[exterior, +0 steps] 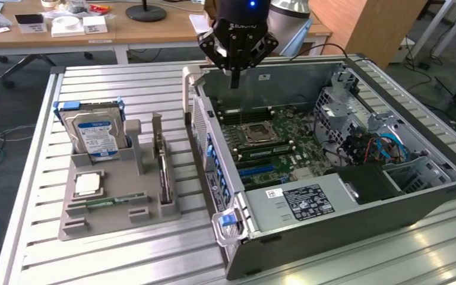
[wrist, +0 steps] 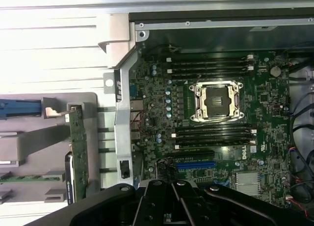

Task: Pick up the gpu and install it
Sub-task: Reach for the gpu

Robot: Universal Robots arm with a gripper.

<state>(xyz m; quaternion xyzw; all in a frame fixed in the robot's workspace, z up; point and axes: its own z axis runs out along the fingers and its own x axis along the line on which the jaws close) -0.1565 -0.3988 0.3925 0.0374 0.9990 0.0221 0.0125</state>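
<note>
The gpu (exterior: 162,165) is a thin dark card standing on edge in a grey holder (exterior: 109,221) on the exterior view's left; the wrist view catches its green edge (wrist: 77,150). My gripper (exterior: 234,78) hangs above the motherboard in the open computer case (exterior: 331,208), well away from the gpu. Its fingers are shut with nothing between them. The wrist view looks past the gripper (wrist: 171,209) down at the motherboard (wrist: 162,113), where a blue slot (wrist: 195,164) lies below the CPU socket (wrist: 216,102).
The holder also carries an upright hard drive (exterior: 97,135), a square chip (exterior: 88,184) and a green memory stick (exterior: 105,202). Cables and a drive cage (exterior: 370,145) crowd the case's right side. A desk with clutter (exterior: 78,24) stands behind the slatted metal table (exterior: 125,80).
</note>
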